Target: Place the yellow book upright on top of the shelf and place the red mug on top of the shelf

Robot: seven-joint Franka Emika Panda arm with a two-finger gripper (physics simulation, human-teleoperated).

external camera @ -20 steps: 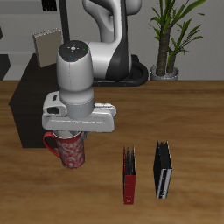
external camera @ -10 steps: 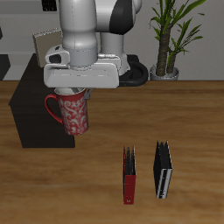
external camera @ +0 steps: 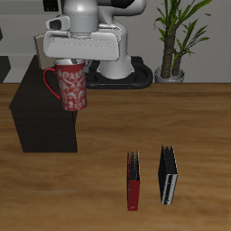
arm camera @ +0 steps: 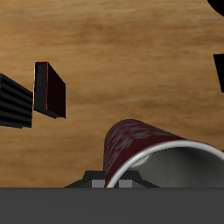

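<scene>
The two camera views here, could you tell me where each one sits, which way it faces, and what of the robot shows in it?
Exterior view: high in front of the table, facing the robot; shows the arm, its gripper holding the red mug beside the shelf, the red book and the black book.
Wrist view: on the gripper, looking down past the mug at the tabletop; a grey part of the gripper and its fingertips show.
Shared: mug, both books.

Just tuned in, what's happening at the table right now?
The hand has the red mug gripped by its rim and holds it in the air beside the dark shelf. The yellow book already stands on the shelf. A red book and a black book stand on the table.
</scene>
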